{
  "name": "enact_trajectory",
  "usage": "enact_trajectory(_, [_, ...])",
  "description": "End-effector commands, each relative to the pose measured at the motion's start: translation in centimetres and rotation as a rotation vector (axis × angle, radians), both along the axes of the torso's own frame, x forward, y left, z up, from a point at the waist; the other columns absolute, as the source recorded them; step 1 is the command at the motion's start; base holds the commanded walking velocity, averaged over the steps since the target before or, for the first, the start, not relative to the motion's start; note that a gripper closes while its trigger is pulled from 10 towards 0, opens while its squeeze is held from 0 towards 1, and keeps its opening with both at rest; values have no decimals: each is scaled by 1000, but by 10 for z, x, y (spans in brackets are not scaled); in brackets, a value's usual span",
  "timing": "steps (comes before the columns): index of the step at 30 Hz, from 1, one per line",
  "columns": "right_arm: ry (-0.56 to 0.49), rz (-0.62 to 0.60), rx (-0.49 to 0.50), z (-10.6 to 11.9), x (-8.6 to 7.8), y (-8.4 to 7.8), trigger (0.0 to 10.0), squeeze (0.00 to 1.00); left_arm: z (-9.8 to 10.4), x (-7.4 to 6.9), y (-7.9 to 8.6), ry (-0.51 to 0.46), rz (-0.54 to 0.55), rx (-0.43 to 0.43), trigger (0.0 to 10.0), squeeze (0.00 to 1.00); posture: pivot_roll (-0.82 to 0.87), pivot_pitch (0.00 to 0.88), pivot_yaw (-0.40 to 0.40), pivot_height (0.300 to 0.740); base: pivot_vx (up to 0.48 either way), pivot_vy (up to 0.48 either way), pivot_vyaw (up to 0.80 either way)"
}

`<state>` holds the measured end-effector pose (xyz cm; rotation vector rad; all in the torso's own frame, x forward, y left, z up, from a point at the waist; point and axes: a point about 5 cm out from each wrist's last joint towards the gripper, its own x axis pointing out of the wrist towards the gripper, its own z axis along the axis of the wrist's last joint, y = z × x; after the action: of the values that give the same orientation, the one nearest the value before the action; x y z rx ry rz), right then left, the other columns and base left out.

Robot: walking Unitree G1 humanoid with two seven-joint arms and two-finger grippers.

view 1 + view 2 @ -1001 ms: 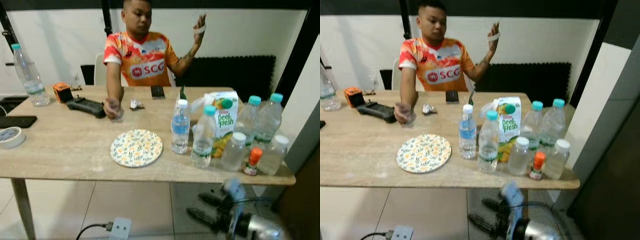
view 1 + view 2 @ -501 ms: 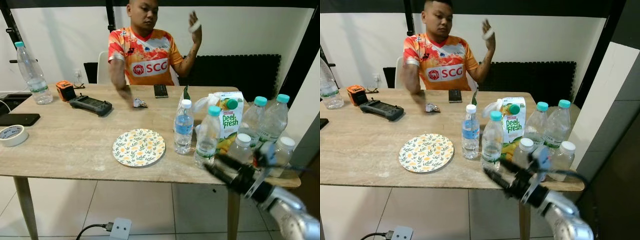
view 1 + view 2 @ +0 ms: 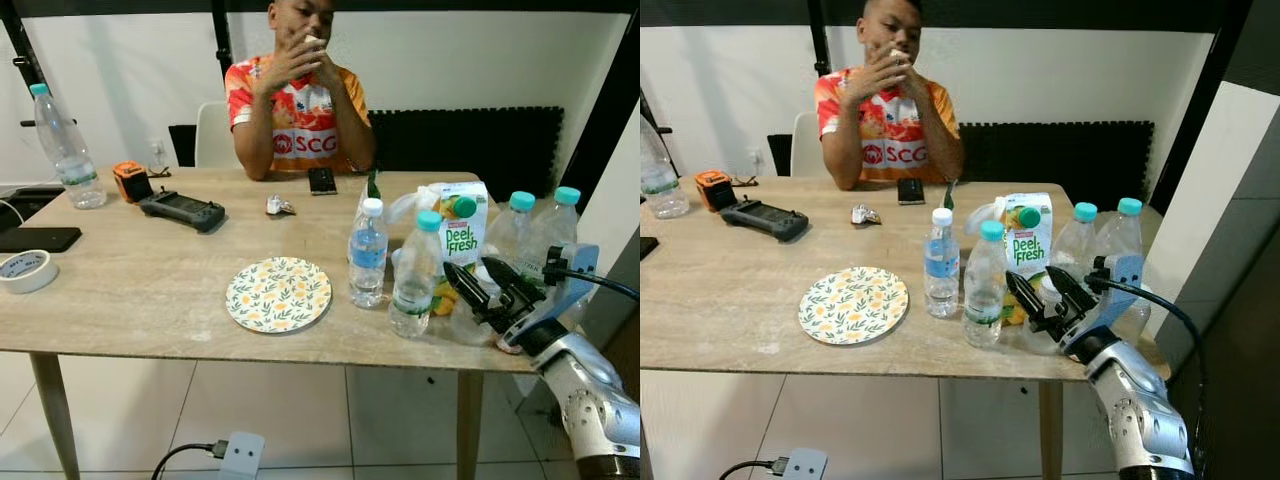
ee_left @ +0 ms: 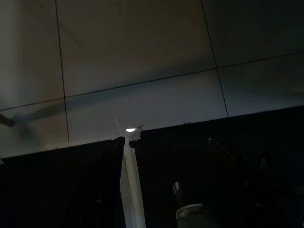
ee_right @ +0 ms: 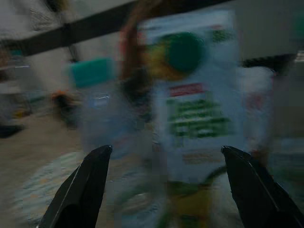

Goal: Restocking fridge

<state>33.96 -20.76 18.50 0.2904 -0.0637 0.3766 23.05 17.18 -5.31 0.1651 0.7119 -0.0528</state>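
At the table's right end stand several water bottles and a Deel Fresh juice carton [image 3: 460, 235]. Two of the bottles, one white-capped [image 3: 368, 252] and one teal-capped [image 3: 412, 277], stand in front, left of the carton. Two more teal-capped bottles [image 3: 540, 235] are behind, at the right. My right gripper [image 3: 478, 278] is open at table height, just in front of the carton and covering a smaller bottle. The right wrist view is blurred: the carton [image 5: 199, 95] and a teal-capped bottle [image 5: 95, 99] lie ahead between the spread fingers [image 5: 85, 185]. My left arm hangs idle over dark floor tiles [image 4: 142, 57].
A person [image 3: 300, 110] sits at the far side, hands at the face. A flowered plate [image 3: 278, 295] lies mid-table. A tall bottle [image 3: 62, 150], a black controller [image 3: 180, 210], a phone [image 3: 35, 240] and a tape roll [image 3: 22, 272] occupy the left. A power strip [image 3: 240, 455] lies on the floor.
My right arm has risen from below the table edge to table height, in front of the carton and bottles. The person has brought both hands to the face.
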Motion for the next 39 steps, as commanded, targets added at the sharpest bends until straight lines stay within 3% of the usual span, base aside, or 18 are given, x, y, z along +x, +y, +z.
enact_trajectory(1, [0,-37,-21,-1,2,-2,10000,0,-1,-1,5,11,-5,19,10000,0,-7,85,12,740,0,0,0])
enact_trajectory(9, [-19,-137,-75,2,9,-9,10000,0,-1,-2,7,13,-1,22,10000,0,-1,87,12,740,0,0,0])
enact_trajectory(14, [-3,-137,-144,-3,10,-8,10000,0,-1,-2,7,15,-1,21,10000,0,-2,89,14,740,0,0,0])
enact_trajectory(15, [37,-129,-217,-13,10,-5,10000,0,-1,-2,7,14,-3,19,10000,0,-2,90,15,740,0,0,0])
enact_trajectory(17, [72,-129,-235,-20,10,-5,10000,0,0,-1,6,12,-5,16,10000,0,-2,90,15,740,0,0,0])
enact_trajectory(27, [109,-165,-191,-26,12,-6,10000,0,1,1,6,8,-12,19,10000,0,1,88,18,740,0,0,0])
enact_trajectory(39, [134,-174,-206,-30,13,-7,10000,0,2,3,5,3,-12,14,10000,0,2,90,16,740,0,0,0])
